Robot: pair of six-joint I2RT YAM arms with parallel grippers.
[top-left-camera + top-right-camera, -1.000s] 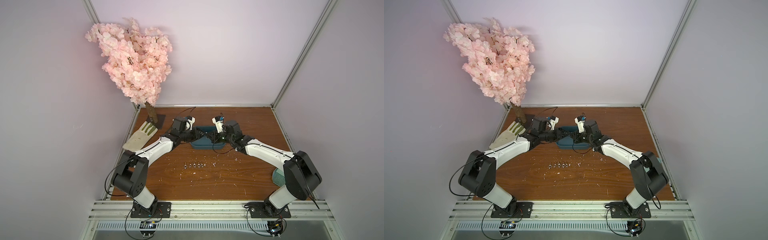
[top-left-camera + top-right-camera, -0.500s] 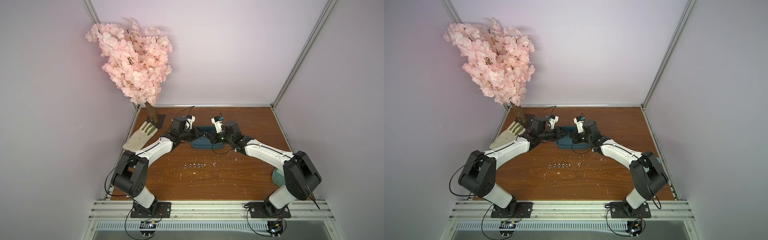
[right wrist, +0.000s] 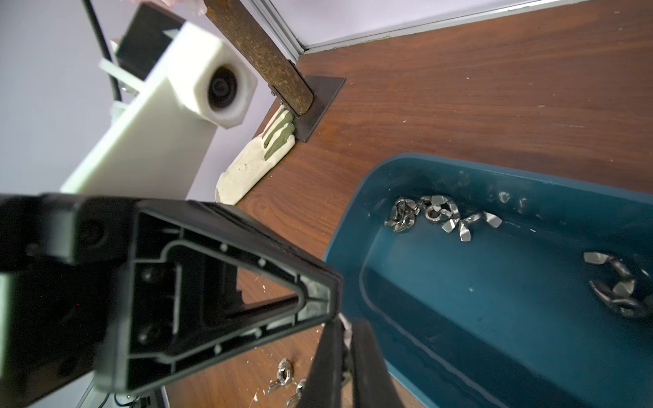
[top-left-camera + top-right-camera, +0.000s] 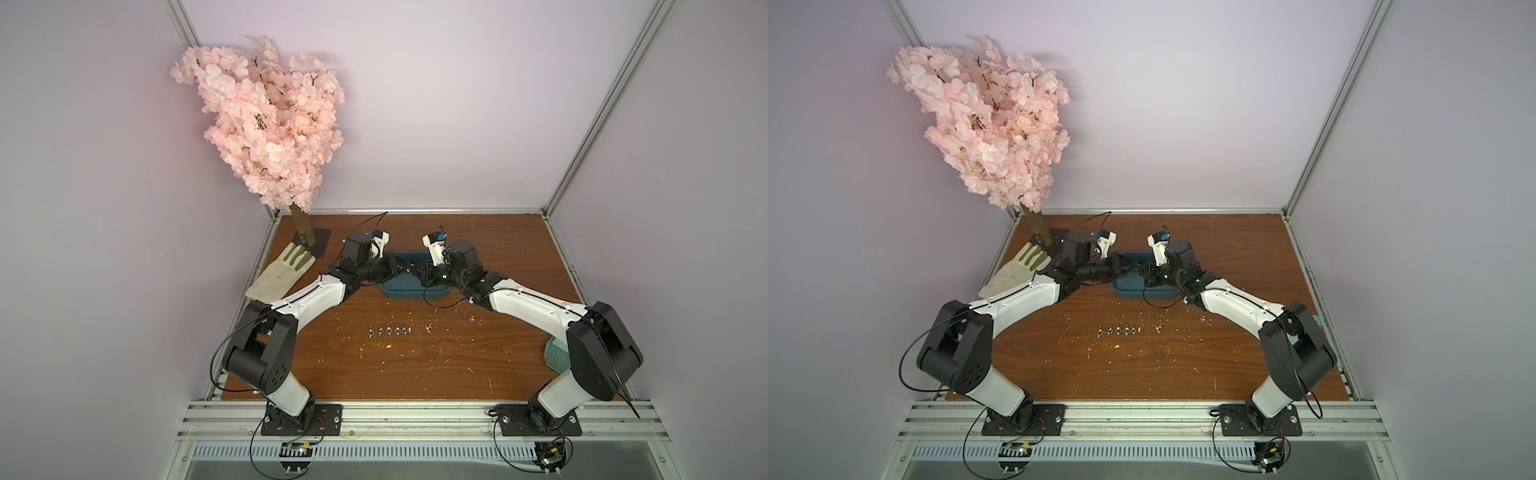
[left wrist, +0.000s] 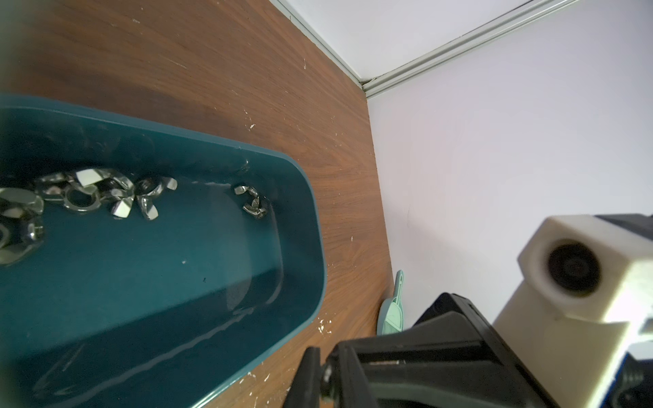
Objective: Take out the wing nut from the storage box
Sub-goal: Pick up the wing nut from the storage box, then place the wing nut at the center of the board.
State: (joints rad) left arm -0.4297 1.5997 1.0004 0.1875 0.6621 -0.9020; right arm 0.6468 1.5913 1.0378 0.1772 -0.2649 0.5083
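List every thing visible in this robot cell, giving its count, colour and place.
table: one, brown wood, cell floor
storage box: one, dark teal, far middle of table
wing nuts in the box: several, silver, one heap plus a few apart
wing nuts on the table: five, silver, a row nearer than the box
glove: one, cream with green fingers, far left
blossom tree: one, pink, far left corner
dustpan: one, mint green, right edge
white flecks: many, scattered on table
arms: two, white and black, from the near rail
left tool: one, black, at the box's left end, jaws unclear
right tool: one, black, shut, beside the left tool's tip
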